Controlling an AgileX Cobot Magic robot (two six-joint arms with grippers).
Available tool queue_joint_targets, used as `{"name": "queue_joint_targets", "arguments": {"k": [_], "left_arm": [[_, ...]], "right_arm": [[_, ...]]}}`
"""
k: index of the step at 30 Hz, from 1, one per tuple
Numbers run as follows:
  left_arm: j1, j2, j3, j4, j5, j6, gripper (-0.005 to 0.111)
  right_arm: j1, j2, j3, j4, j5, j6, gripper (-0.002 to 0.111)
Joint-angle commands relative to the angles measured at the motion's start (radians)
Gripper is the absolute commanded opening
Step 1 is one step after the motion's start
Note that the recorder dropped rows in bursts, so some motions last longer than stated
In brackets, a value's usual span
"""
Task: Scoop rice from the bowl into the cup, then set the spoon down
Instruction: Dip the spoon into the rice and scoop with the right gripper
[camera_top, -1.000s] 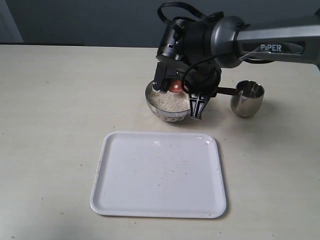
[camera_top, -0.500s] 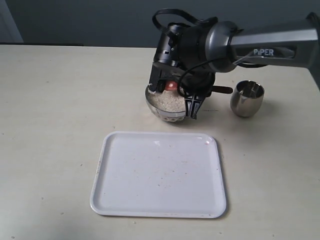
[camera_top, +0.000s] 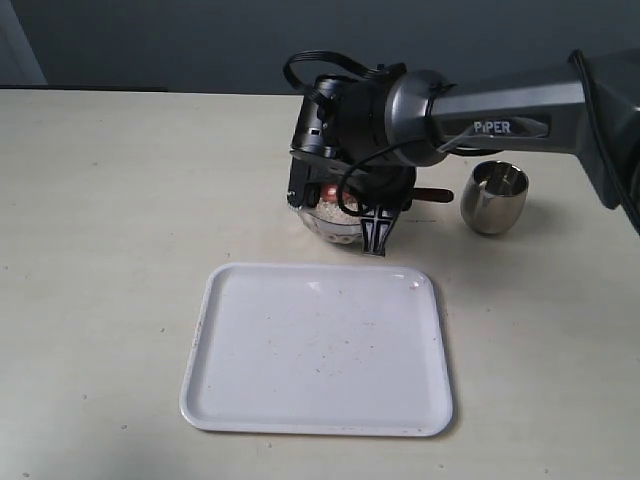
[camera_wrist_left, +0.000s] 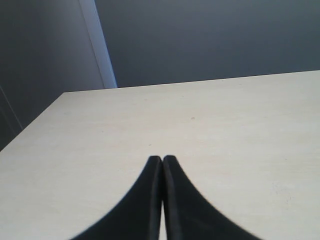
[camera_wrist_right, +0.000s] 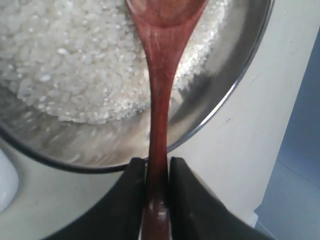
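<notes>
Fingers (camera_wrist_left: 145, 205) of the left gripper (camera_wrist_left: 162, 159) are pressed flat together with nothing between them, hovering over bare table (camera_wrist_left: 215, 115). In the exterior view a white tray (camera_top: 320, 350) lies flat on the near side of the table, apart from the bowl (camera_top: 338, 230) behind it. The right gripper (camera_wrist_right: 157, 167) hangs low over that bowl and hides most of it. Its two fingers are drawn in narrow and clamp the slim handle of the spoon (camera_wrist_right: 160, 100). The wrist view shows the spoon's oval end lying on the rice (camera_wrist_right: 75, 65), which heaps up on one side of the bowl and leaves bare metal near the rim. The handle end pokes out rightward, just short of the cup (camera_top: 494, 198), which stands upright, apart from the bowl
</notes>
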Motion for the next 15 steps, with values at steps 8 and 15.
{"name": "queue_joint_targets", "arguments": {"k": [8, 15], "left_arm": [[-0.006, -0.004, -0.003, -0.007, -0.013, -0.002, 0.0], [-0.006, -0.004, -0.003, -0.007, -0.013, -0.002, 0.0]], "right_arm": [[0.0, 0.001, -0.004, 0.083, -0.028, -0.074, -0.001], [0.0, 0.001, -0.004, 0.075, -0.028, -0.076, -0.001]]}}
